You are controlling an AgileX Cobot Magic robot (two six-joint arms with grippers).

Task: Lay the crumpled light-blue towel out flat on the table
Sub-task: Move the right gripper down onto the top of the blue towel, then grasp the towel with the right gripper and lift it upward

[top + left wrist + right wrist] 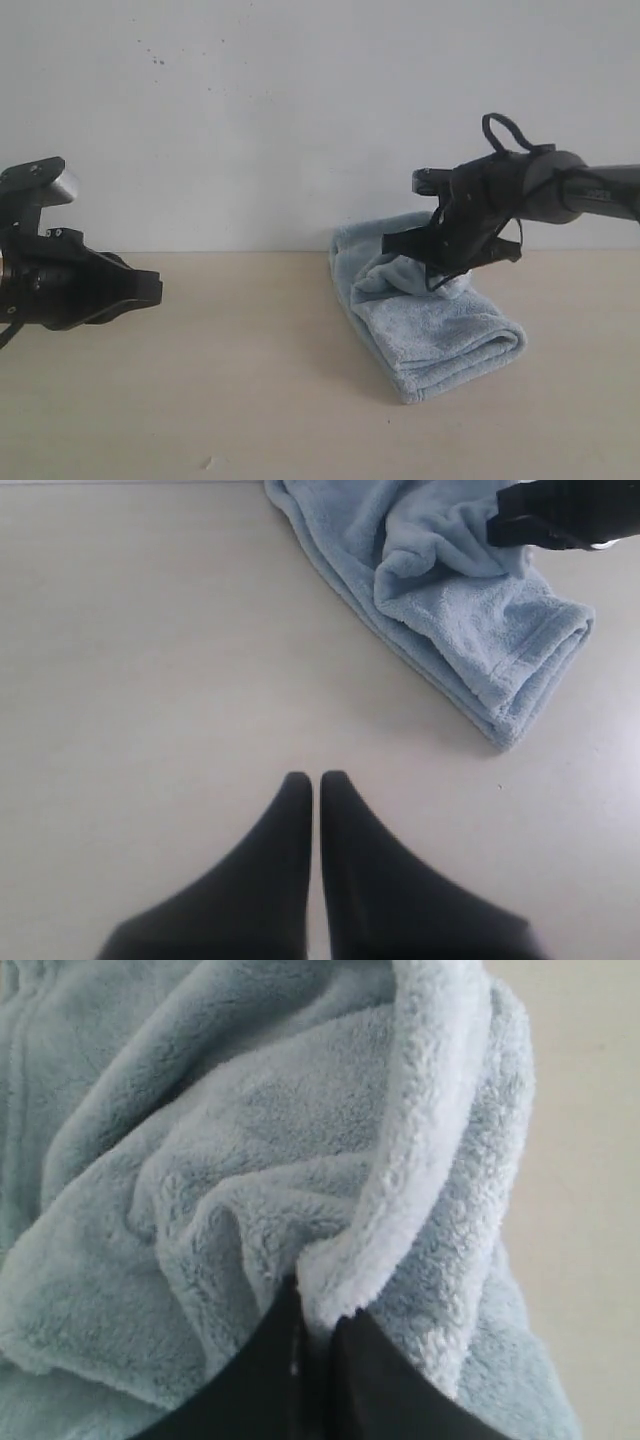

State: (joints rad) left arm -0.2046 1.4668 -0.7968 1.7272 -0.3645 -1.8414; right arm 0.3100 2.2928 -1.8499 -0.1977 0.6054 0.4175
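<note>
Towel (250,1160) fold tight between the right jaws

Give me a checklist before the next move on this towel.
1. Right pincer grips towel: ok, shut on a raised fold.
2. Left pincer on towel: not ok; shut, empty, over bare table, apart from the cloth.
3. Towel flat: not ok, folded and bunched.
4. Room to spread: ok, bare surface left of the towel in the exterior view.
5. Layers in the right grip: cannot tell.
</note>
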